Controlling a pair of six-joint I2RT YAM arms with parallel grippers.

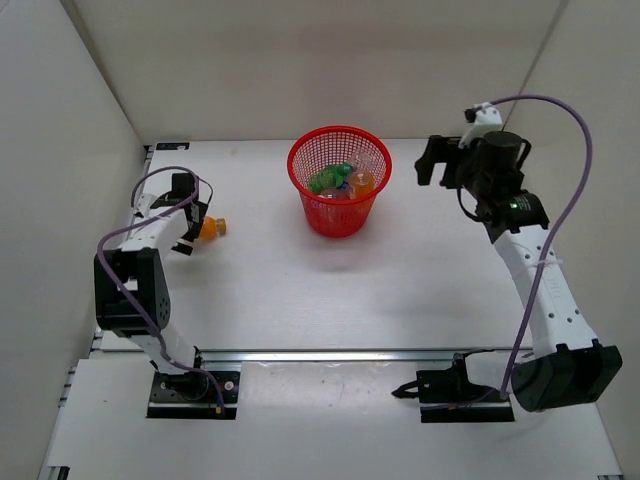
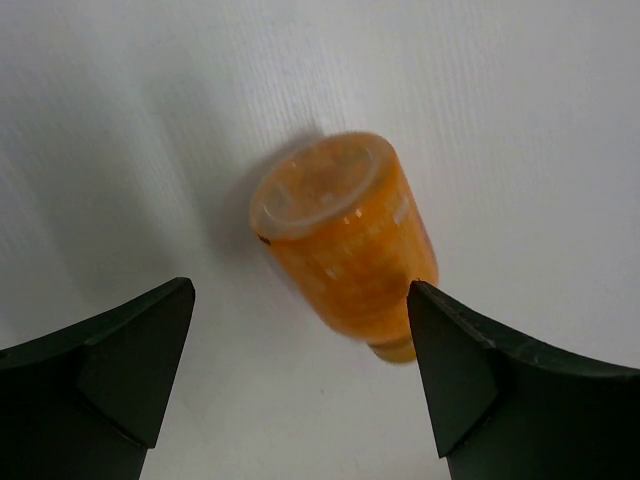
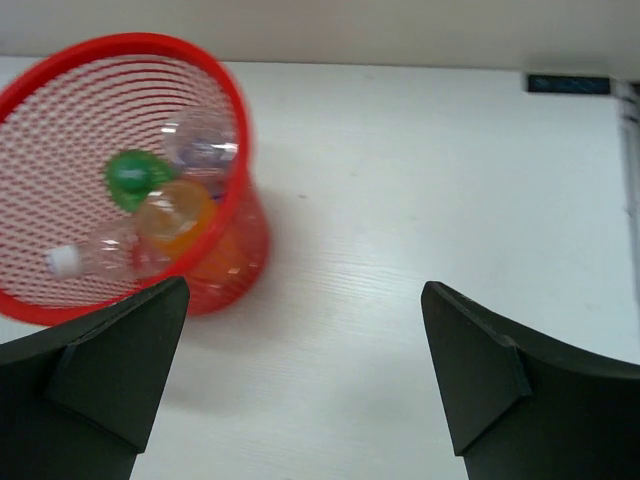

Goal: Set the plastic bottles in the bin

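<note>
At the far left the left claw [image 1: 190, 218] [image 2: 300, 290] is released, its dark, wedge-shaped fingers [image 2: 130, 370] spread wide either side of an orange bottle [image 1: 211, 228] [image 2: 345, 240] that lies on its side on the desk [image 1: 300, 290], a matt white surface with a faint grain. The bottle is translucent plastic, round, with its pale flat base turned to the wrist camera; the right fingertip sits just beside its narrow end and the left one is apart from it. Its pale checked print is too blurred to read. Near the middle, towards the back, stands the bin [image 1: 340, 222] [image 3: 245, 240], a round red mesh basket tapering downward. Inside it lie a green bottle [image 1: 330, 178] [image 3: 130, 175], a second orange bottle [image 1: 362, 182] [image 3: 175, 215] and clear bottles [image 3: 200, 140], one with a white cap; no label is legible. To the right the right claw [image 1: 430, 160] [image 3: 305, 290] hangs above the desk beside the bin, released, gripping nothing.
</note>
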